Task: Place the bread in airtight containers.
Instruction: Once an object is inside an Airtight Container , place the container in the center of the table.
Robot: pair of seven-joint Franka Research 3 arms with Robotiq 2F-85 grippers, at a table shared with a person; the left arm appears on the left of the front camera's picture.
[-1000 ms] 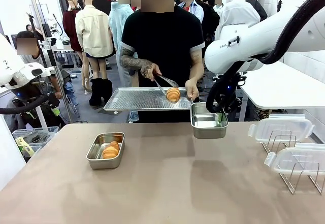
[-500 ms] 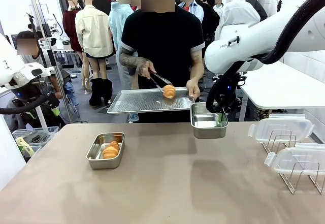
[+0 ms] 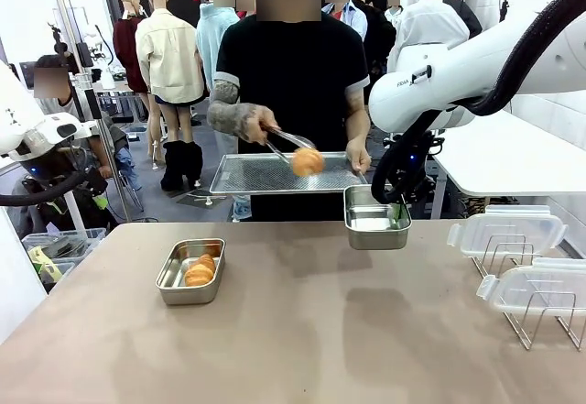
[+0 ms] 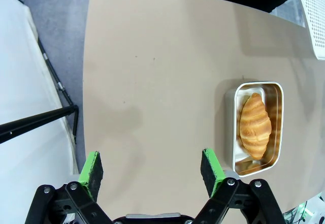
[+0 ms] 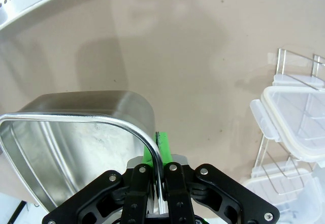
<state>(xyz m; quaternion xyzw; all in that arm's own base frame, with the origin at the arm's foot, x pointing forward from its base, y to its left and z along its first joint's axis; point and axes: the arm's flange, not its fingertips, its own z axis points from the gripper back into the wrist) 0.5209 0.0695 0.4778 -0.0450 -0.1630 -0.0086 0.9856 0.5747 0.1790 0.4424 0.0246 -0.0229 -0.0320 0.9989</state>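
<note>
Since a second ago the second croissant (image 3: 308, 161) is up off the tray (image 3: 243, 177), pinched in the tongs (image 3: 286, 140) by the person's hand (image 3: 245, 120), and the tray has slid toward the empty container (image 3: 376, 218). That one hangs over the far edge of the surface (image 3: 302, 331), right of middle, with the right end effector (image 5: 158, 150) clamped on one wall of its rim.

The first croissant (image 4: 255, 125) already lies in the other container (image 4: 278, 127) near the left edge. The left end effector (image 4: 152, 165) hovers wide open, holding nothing.

My worry: a one-wall pinch could let the pan tip when the bread lands, or the round croissant could slip out of the tongs early.

Can't tell depth from the front, so no idea if the croissant is over the pan yet. The lids (image 3: 508, 230) on their racks (image 3: 540, 322) are cut off at the right edge.
</note>
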